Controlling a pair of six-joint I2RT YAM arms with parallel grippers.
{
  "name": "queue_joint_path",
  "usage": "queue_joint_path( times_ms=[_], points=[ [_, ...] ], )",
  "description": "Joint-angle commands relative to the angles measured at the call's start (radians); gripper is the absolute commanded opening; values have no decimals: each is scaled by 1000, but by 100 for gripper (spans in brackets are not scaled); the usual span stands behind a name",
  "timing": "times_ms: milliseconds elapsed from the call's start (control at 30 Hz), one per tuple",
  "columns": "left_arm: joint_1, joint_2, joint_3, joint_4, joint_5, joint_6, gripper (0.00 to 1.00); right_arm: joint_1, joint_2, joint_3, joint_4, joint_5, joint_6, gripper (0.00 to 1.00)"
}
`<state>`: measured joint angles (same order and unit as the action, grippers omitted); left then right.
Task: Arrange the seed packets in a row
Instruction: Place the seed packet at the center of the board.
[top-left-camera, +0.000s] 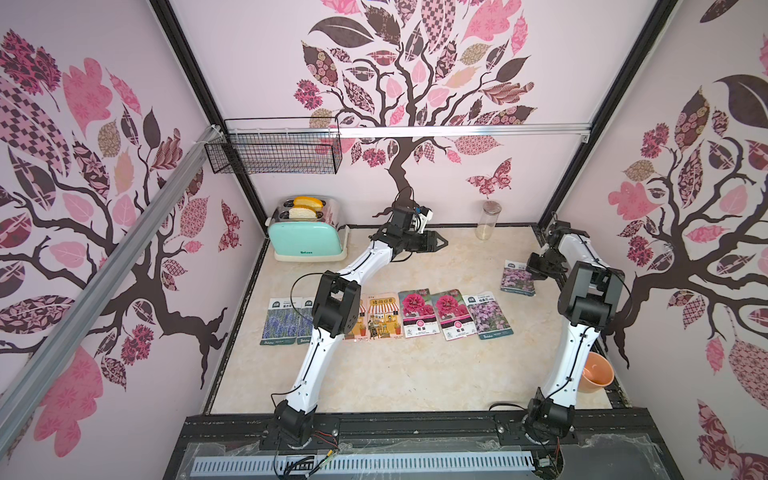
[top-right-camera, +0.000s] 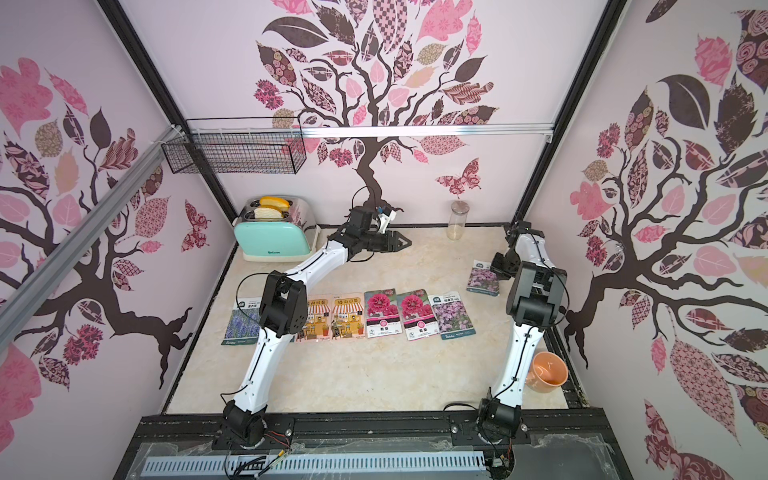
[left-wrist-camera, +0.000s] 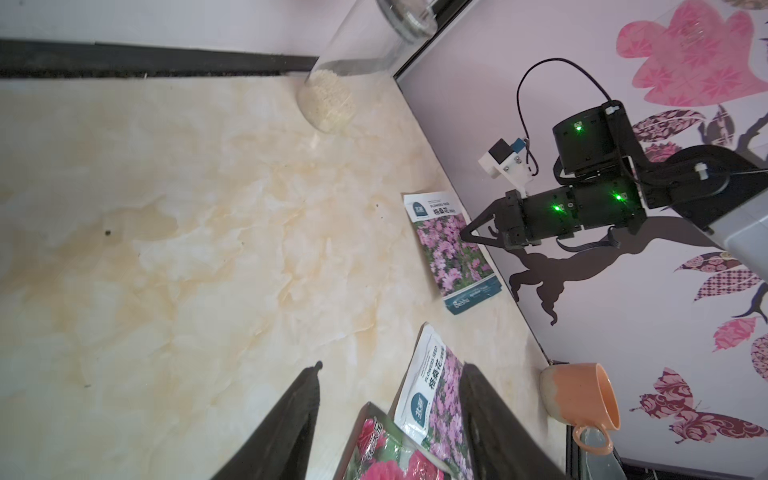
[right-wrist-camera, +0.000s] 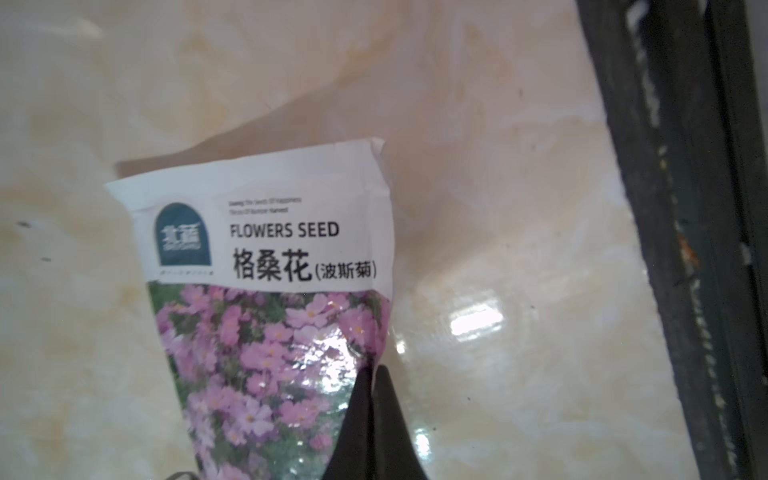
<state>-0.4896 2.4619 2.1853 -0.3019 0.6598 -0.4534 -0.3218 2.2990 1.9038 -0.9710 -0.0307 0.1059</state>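
Several seed packets lie side by side across the middle of the table: blue lavender (top-left-camera: 276, 322) partly under my left arm, orange shop (top-left-camera: 384, 318), two magenta blooms (top-left-camera: 419, 313), and a lilac one (top-left-camera: 488, 318). Another lilac packet (top-left-camera: 517, 278) (right-wrist-camera: 270, 299) sits apart at the right, farther back. My right gripper (top-left-camera: 534, 270) (right-wrist-camera: 372, 370) is shut with its tips pinching that packet's right edge. My left gripper (top-left-camera: 440, 242) (left-wrist-camera: 391, 365) hangs open over the back middle of the table, holding nothing.
A mint toaster (top-left-camera: 305, 237) with bread stands at the back left. A glass jar (top-left-camera: 490, 220) is at the back wall and an orange cup (top-left-camera: 596, 372) at the right edge. A wire basket (top-left-camera: 274, 151) hangs on the wall.
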Motion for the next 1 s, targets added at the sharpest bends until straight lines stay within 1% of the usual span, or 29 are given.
queue_joint_path(
  times_ms=[0, 100, 200, 300, 333, 400, 533, 633, 800, 867, 967],
  points=[
    [-1, -85, -63, 16, -3, 21, 56, 4, -48, -49, -72, 194, -59, 0],
    [-1, -129, -125, 35, -6, 23, 56, 4, -85, -107, -60, 244, -89, 0],
    [-1, -174, -180, 12, -23, 56, 55, 16, -187, -248, 48, 338, -138, 0],
    [-1, -216, -236, 12, -32, 74, 55, 21, -271, -347, 117, 368, -172, 0],
    [-1, -225, -266, 12, -25, 73, 55, 32, -294, -376, 139, 370, -189, 0],
    [-1, -234, -277, -13, 1, 78, 55, 64, -338, -452, 202, 402, -236, 0],
    [-6, -253, -298, -106, 38, 135, 54, 107, -378, -539, 271, 438, -289, 0],
    [-17, -278, -355, -147, 73, 177, 53, 112, -377, -558, 296, 449, -298, 0],
    [-54, -308, -413, -208, 85, 240, 52, 126, -363, -556, 315, 500, -308, 0],
    [-77, -308, -409, -223, 96, 255, 52, 141, -368, -561, 325, 519, -318, 1],
    [-124, -290, -359, -283, 94, 294, 51, 164, -371, -571, 342, 520, -345, 2]
  ],
)
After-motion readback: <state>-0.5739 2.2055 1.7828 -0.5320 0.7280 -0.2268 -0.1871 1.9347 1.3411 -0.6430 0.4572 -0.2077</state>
